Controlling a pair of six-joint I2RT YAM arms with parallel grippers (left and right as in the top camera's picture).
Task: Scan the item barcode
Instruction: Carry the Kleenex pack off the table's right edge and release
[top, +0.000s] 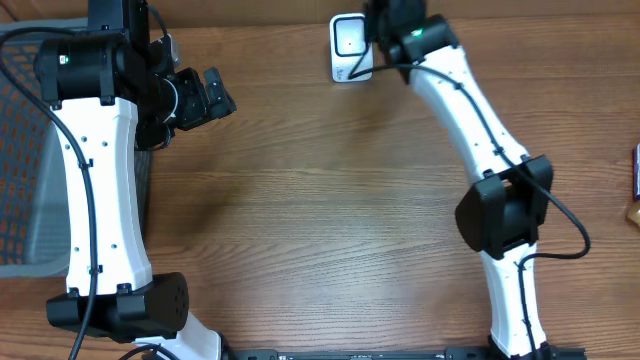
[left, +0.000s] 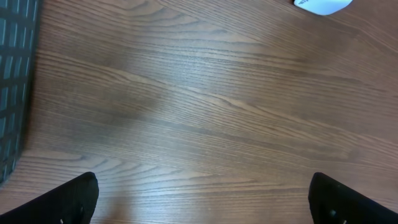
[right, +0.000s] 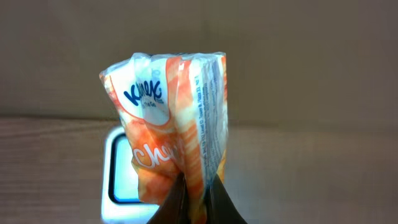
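Orange-and-white crinkled plastic packet (right: 174, 124) is held upright by its lower seam in the right gripper (right: 194, 198), whose dark fingers are clamped together on it. The packet is carried at the far edge of the wooden table (top: 330, 200), just in front of the white rectangular scanner with a dark window (right: 115, 180).

The step in hand is judged to be presenting the packet to the scanner window. No barcode can be made out on the faces shown; fine print is seen along the right-hand fold. The packet should be turned slowly about its upright axis until the printed code faces the window, and it should be kept near the glass but not pressed on it. Since the film is creased, the code panel is best offered flat and steady.

The left gripper (top: 205, 95) hangs over bare wood with its fingers wide apart and nothing between them. It stands well apart from the scanner, beside the grey mesh basket (top: 20, 150) at the left edge. Open table is left across the middle, so room for withdrawing the packet is ample; a wall lies close behind the scanner.
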